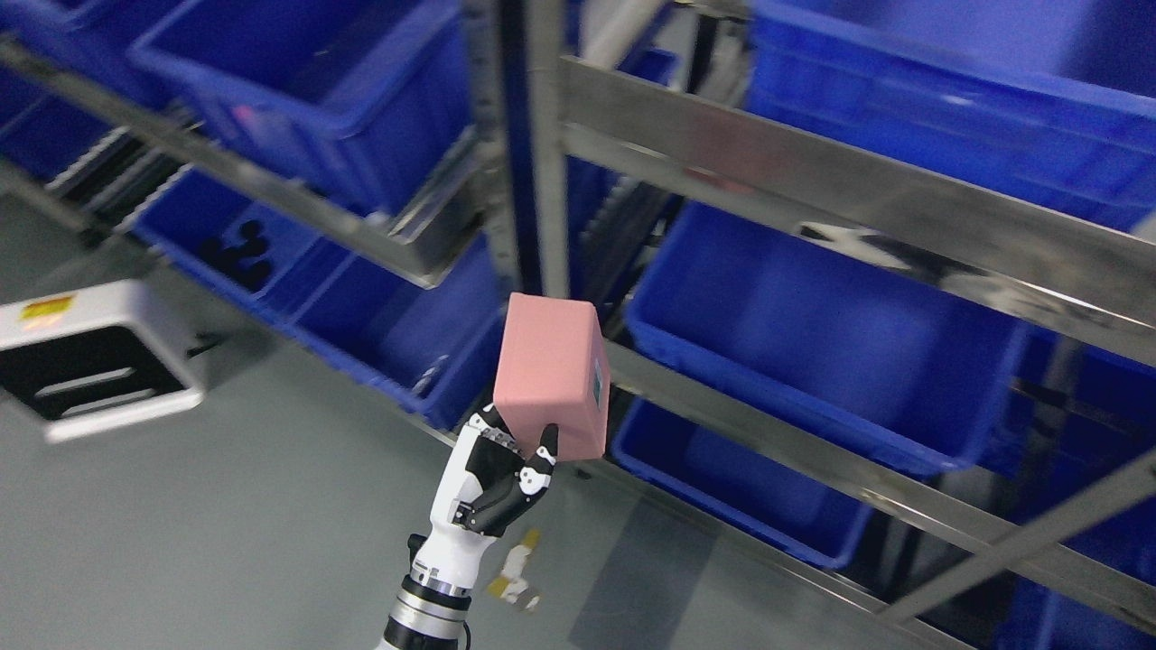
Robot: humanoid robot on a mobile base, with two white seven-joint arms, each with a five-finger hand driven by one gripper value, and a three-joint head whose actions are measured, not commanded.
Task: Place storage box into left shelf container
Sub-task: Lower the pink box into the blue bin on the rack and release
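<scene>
Left hand: we are watching the left hand (499,469) coming in from the bottom edge left of the middle, at about 6 o'clock, its fingers (545,458) curling up around the lower end of the pink storage box (553,372).
Storage box: it is sitting held in that hand, clear of every bin and slightly tilted, with a small dark label showing on its right face.
Left shelf container: we are seeing a blue container (388,329) at 9 o'clock of the box, on the left shelf's lower level; the box is hanging just beside its near corner, not inside.
Right bin: another blue bin (813,361) is lying at 3 o'clock of the box, behind a metal shelf rail (813,176).
Floor: a white step stool (90,361) is standing at far 9 o'clock.
</scene>
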